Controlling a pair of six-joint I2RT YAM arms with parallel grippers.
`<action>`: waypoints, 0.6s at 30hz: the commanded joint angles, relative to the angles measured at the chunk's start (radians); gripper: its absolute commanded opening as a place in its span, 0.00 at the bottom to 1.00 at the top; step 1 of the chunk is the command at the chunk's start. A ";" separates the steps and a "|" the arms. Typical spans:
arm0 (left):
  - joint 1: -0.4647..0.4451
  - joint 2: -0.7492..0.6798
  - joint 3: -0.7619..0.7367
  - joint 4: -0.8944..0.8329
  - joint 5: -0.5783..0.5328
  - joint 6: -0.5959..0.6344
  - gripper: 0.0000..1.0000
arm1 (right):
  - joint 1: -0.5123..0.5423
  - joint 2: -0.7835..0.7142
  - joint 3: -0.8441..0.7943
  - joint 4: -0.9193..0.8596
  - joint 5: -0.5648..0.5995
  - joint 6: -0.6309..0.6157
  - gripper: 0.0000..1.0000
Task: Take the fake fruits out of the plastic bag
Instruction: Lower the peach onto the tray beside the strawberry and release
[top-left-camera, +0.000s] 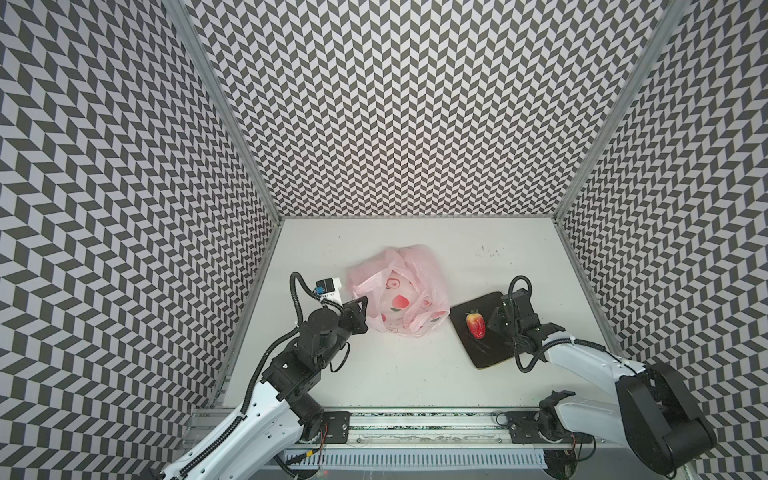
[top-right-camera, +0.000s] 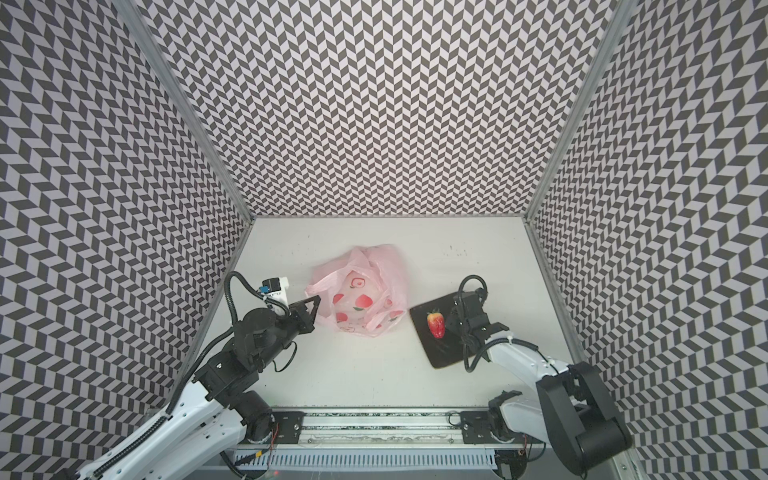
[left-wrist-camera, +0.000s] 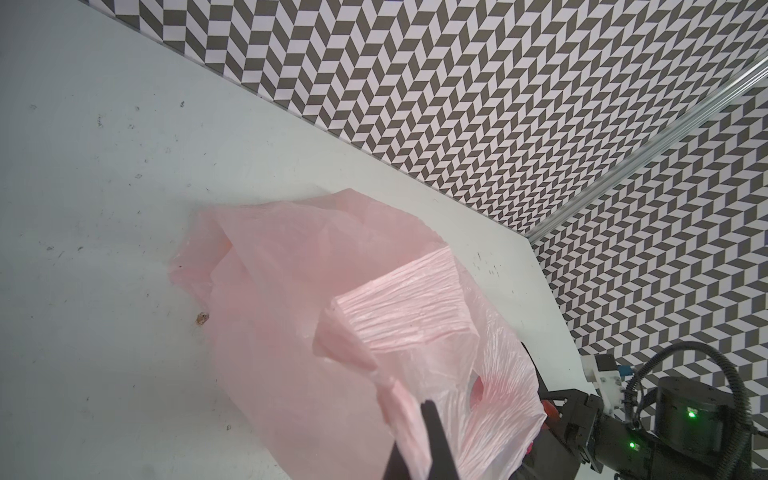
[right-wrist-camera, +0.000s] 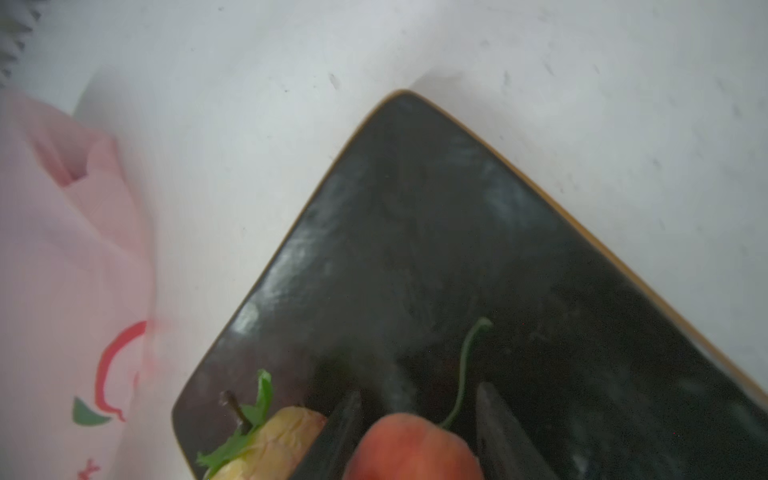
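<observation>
The plastic bag (top-left-camera: 399, 291) (top-right-camera: 361, 286), pale pink and crinkly with red prints, lies mid-table. My left gripper (top-left-camera: 360, 301) (top-right-camera: 313, 302) (left-wrist-camera: 415, 436) is shut on a bunched strip of the bag's left edge. A red strawberry (top-left-camera: 476, 325) (top-right-camera: 435, 325) (right-wrist-camera: 270, 440) with a green cap lies on the dark board (top-left-camera: 486, 353) (top-right-camera: 442, 357) (right-wrist-camera: 415, 249). My right gripper (top-left-camera: 496, 322) (right-wrist-camera: 417, 392) stands low over that board, open. Between its fingers sits a round red-orange fruit (right-wrist-camera: 411, 449) with a thin green stem, with a gap to one finger. I cannot make out any fruits inside the bag.
The bag (left-wrist-camera: 311, 291) (right-wrist-camera: 62, 270) lies just left of the board. Patterned walls close in the white table (top-left-camera: 415, 374) on three sides. A metal rail (top-left-camera: 415, 432) runs along the near edge between the two arm bases.
</observation>
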 joint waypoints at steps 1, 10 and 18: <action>-0.002 -0.014 -0.008 -0.006 0.001 0.013 0.00 | -0.009 -0.011 -0.008 -0.041 -0.017 0.010 0.65; -0.002 -0.014 -0.009 -0.005 0.000 0.007 0.00 | -0.009 -0.197 0.124 -0.172 0.025 -0.055 0.75; -0.003 -0.016 -0.011 -0.009 0.005 -0.009 0.00 | 0.145 -0.227 0.230 0.047 -0.111 -0.214 0.57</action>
